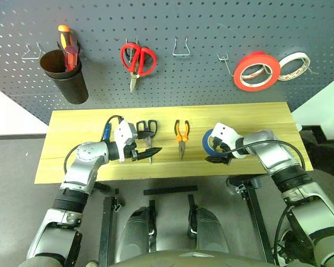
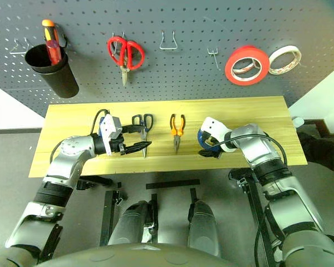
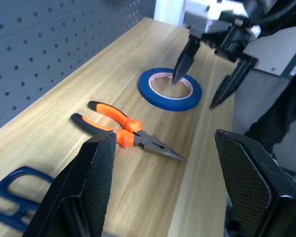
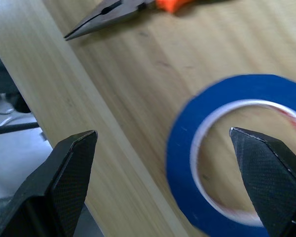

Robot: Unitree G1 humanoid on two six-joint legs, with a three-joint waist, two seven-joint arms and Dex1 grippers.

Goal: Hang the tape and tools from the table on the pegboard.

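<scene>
While the blue tape [image 1: 210, 141] lies flat on the bench [image 1: 256, 114] at centre right of the frame, I hold my right hand [image 1: 218, 158] spread over its rim to straddle it, left hand [image 1: 146, 153] released, empty, above the scissors [image 1: 147, 130].

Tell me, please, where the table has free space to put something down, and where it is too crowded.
The table is bare at its left end, left of the screwdriver, and at its right end beyond the blue tape. The strip along the pegboard is also free. The middle is crowded: scissors, pliers, and both open grippers, left and right.
</scene>
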